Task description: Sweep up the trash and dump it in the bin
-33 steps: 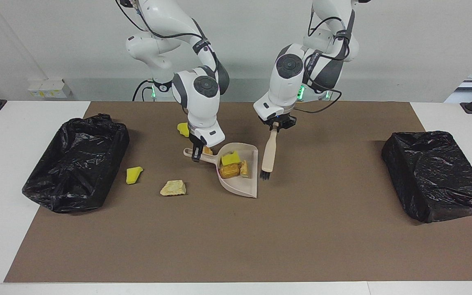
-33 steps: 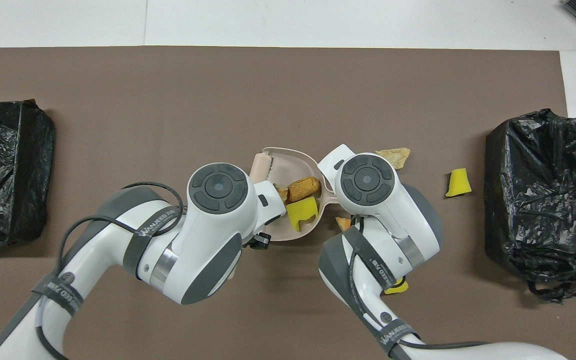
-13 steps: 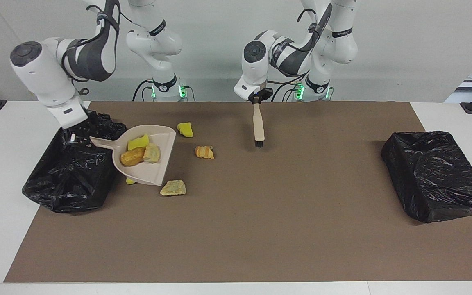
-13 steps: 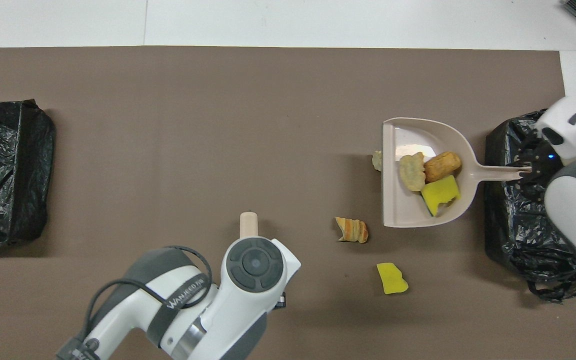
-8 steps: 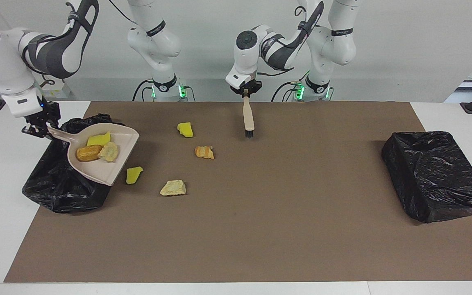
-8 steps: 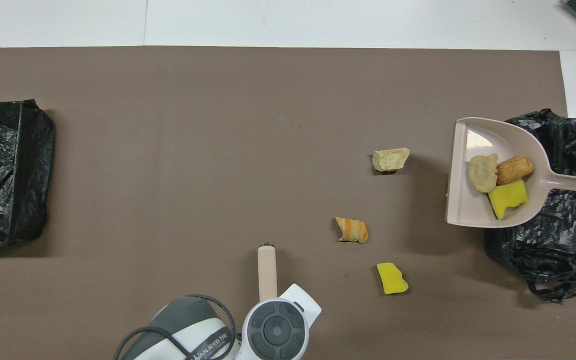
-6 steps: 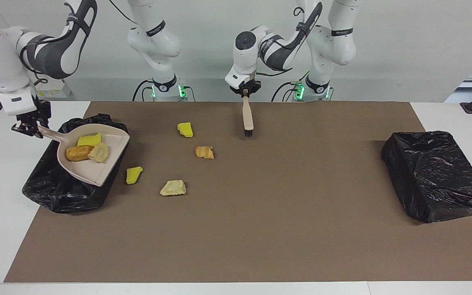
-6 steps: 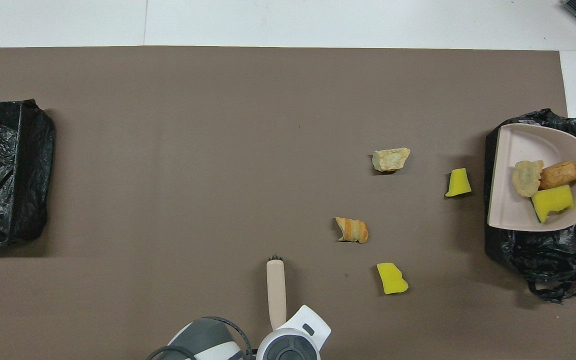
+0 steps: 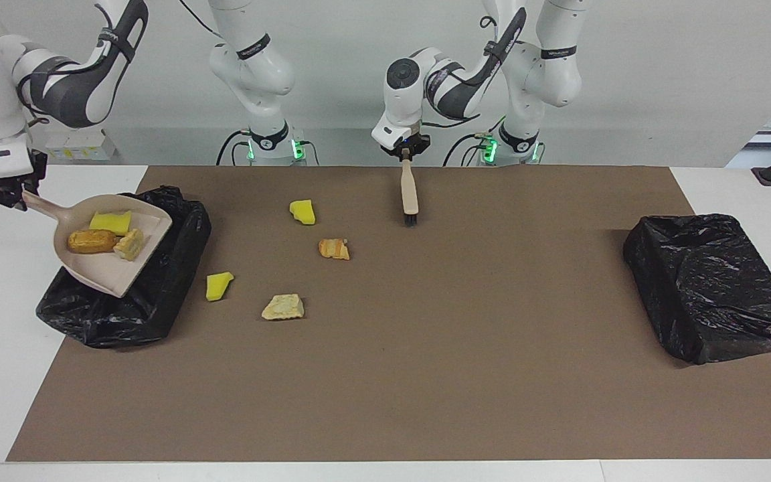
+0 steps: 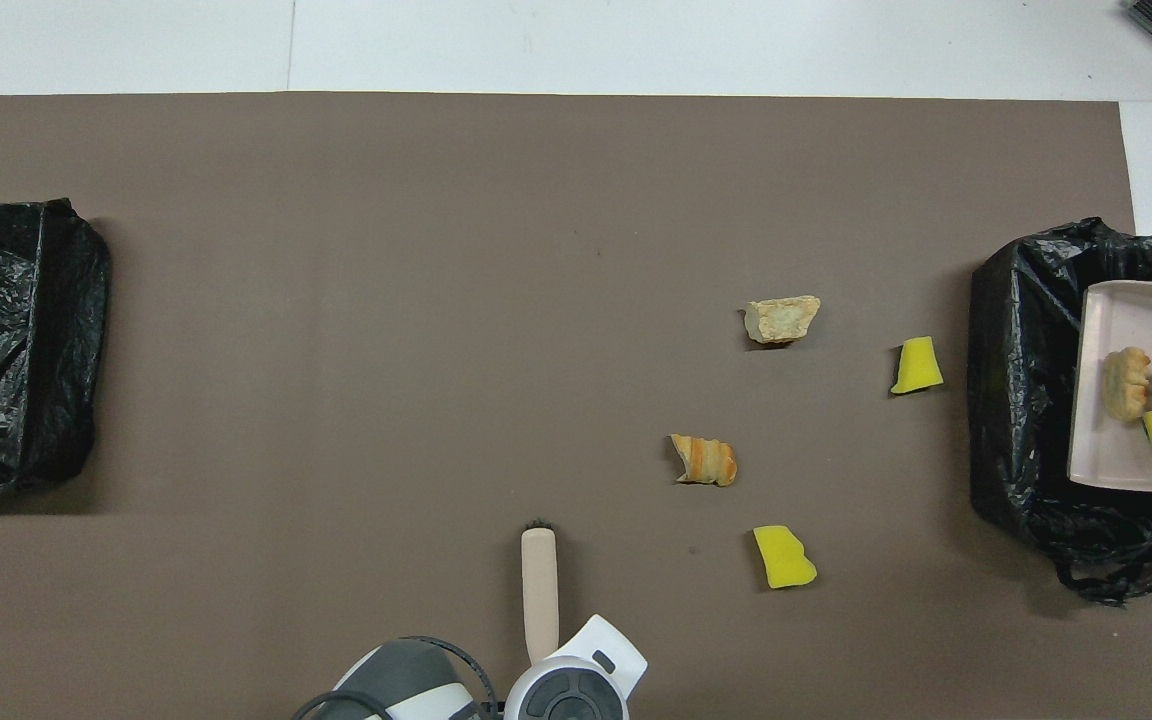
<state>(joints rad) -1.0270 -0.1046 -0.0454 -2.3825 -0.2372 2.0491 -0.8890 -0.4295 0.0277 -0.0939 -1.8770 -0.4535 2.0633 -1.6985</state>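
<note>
**First load poised over the bin, four pieces left**

The right gripper (image 9: pixel 5 191), fingers clamped on the handle, holds the beige plastic dustpan (image 9: pixel 132 271) over the black-bagged bin (image 9: pixel 158 301) at the right arm's end. In the pan lie a spongy yellow block (image 9: pixel 110 221) and two tan bread-like lumps (image 9: pixel 91 241); nothing is tipped out yet. Four pieces of trash lie on the brown surface (image 9: pixel 425 348): two yellow sponge chunks (image 9: pixel 302 211) and two crusty lumps (image 9: pixel 283 307). The left gripper (image 9: pixel 406 155) waits, fingers closed on the brush (image 9: pixel 409 194), bristles down.
</note>
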